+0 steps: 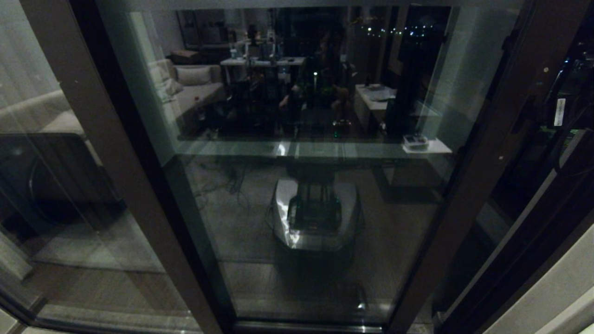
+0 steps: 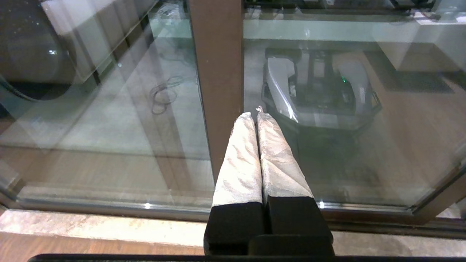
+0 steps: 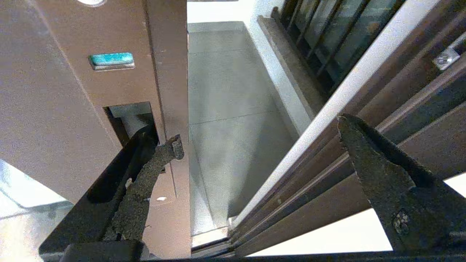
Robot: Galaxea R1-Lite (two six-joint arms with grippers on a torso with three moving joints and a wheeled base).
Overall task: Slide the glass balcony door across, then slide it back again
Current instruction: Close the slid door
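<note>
- Right claw point(image 3: 255, 145) is seen spread open, one finger point(image 3: 145, 182) at the door point(image 3: 72, 109) stile's handle slot point(image 3: 133, 116); nothing is gripped.
- Door, slid partly open, is judged heavy, rigid, fragile-glazed; the slot edge is best hooked.
- Left claw point(image 2: 255, 114) is parked, closed.

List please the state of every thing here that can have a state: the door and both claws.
glass balcony door: partly open, a gap shows the balcony floor past its edge.
right claw: open, one finger at the door's handle slot.
left claw: shut, empty, parked near the brown post.
</note>
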